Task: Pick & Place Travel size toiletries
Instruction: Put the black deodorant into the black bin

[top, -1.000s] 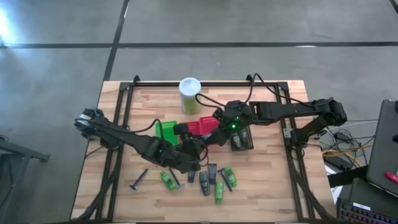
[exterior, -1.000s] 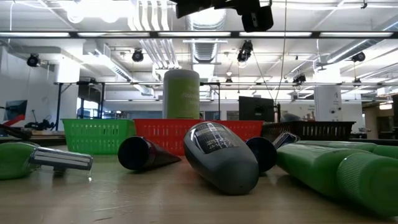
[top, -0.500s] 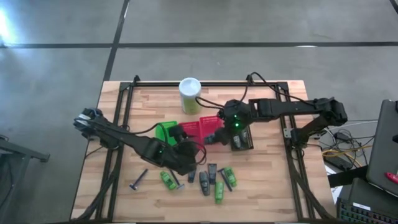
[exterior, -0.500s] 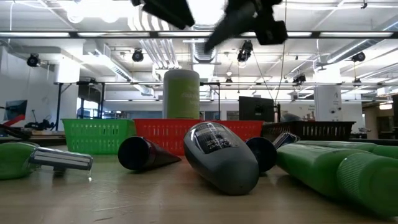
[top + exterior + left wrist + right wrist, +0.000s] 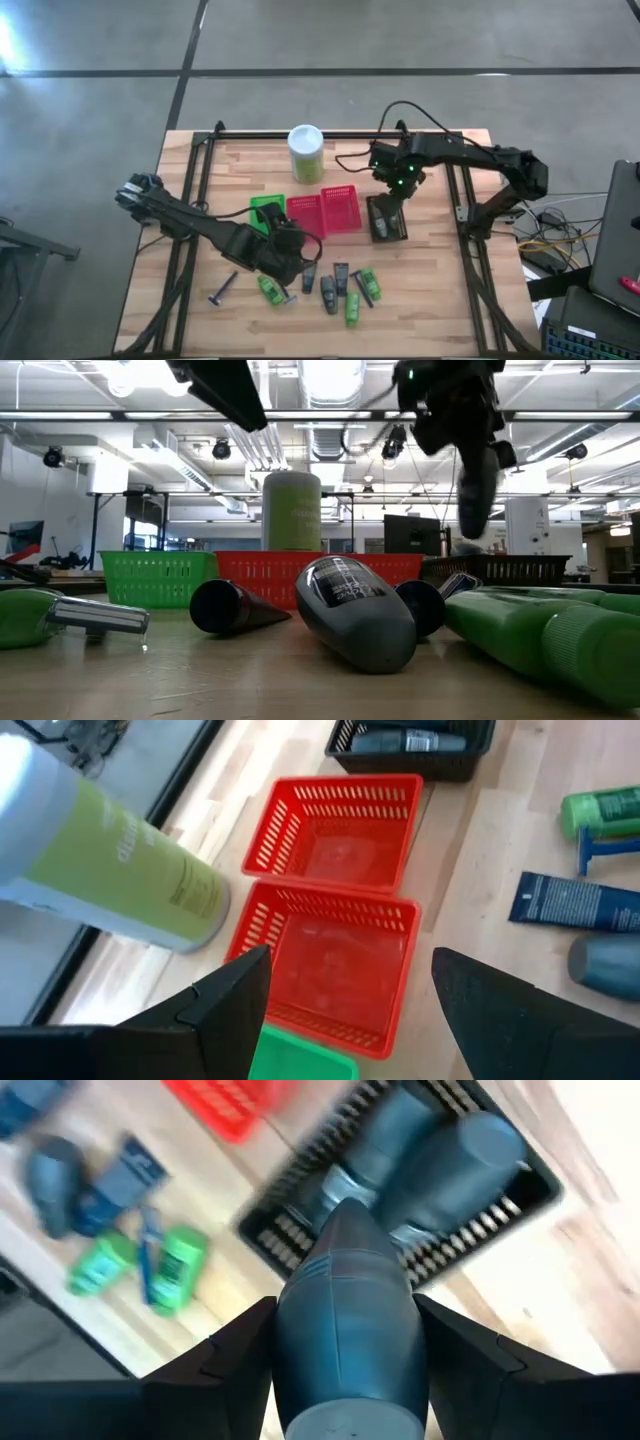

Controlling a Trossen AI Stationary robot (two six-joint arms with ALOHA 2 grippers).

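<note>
My right gripper (image 5: 392, 192) is shut on a dark grey oval bottle (image 5: 345, 1310) above the dark mesh basket (image 5: 386, 218), which holds two more grey bottles (image 5: 455, 1155). In the low view that bottle (image 5: 478, 490) hangs in the air. My left gripper (image 5: 350, 1010) is open over the two red baskets (image 5: 335, 900), beside the green basket (image 5: 265, 212). The other toiletries lie flat near the table's near edge: green tubes (image 5: 352, 308), a grey bottle (image 5: 329, 296), black flat tubes (image 5: 342, 275) and three razors (image 5: 222, 290). My right gripper pinches the grey bottle between its two fingers (image 5: 235, 1365), one on each flank of its wide end (image 5: 340, 1380). The fingers come from above, pointing down. The bottle is lifted clear and hangs nearly upright, narrow end down over the dark basket.
A tall pale-green canister with a white lid (image 5: 305, 153) stands toward the far edge, behind the baskets. Black frame rails run along the table's left and right sides (image 5: 195, 190). Bare wood lies at the near left (image 5: 170, 310) and the right (image 5: 440, 280).
My right gripper has carried the grey bottle from over the red baskets toward the table's right and far side, to above the dark basket, and tipped it to point down. My left gripper has drawn back a little toward the table's left.
</note>
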